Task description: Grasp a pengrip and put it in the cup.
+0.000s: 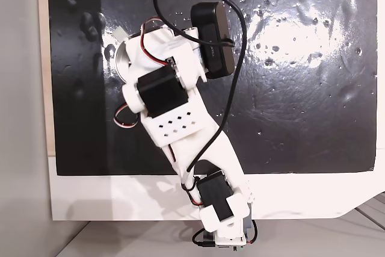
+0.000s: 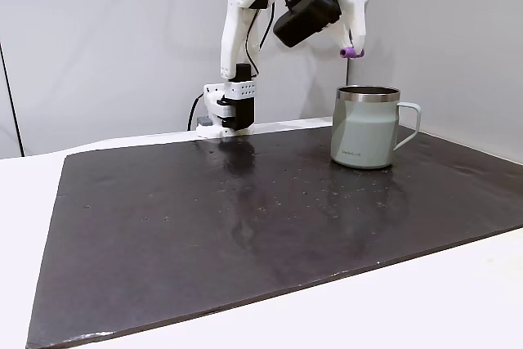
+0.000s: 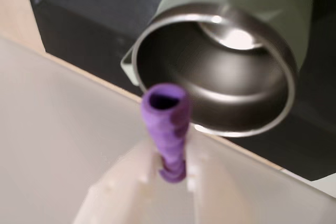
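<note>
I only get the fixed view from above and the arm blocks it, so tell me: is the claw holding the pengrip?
Observer: Yes. In the wrist view the claw is shut on the purple pengrip.
Operator: Where's the cup?
Observer: In a fixed view the handled metal cup stands upright on the black mat.
Operator: Is the pengrip over it?
Observer: That view shows it above the rim, apart from it, over the opening's left part. I cannot tell depth.
</note>
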You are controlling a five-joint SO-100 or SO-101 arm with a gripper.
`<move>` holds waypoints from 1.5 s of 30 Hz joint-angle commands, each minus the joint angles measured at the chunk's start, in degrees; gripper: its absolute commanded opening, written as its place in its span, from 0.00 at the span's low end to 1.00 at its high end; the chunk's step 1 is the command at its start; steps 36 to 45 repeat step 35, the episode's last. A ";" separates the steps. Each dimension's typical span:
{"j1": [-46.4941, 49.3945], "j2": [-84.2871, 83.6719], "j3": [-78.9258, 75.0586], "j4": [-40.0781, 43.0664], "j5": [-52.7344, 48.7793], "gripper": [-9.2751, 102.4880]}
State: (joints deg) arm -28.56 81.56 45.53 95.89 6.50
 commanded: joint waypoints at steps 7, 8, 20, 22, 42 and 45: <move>-6.94 -2.64 -7.21 -1.93 -1.58 0.08; -7.29 -2.72 -7.03 -1.85 -1.76 0.08; -7.82 -0.35 -4.75 0.00 -2.90 0.38; -7.82 -0.26 -4.39 0.00 -2.90 0.38; -7.91 0.53 -3.87 0.00 -3.08 0.37; -7.91 0.53 -3.87 0.00 -3.08 0.37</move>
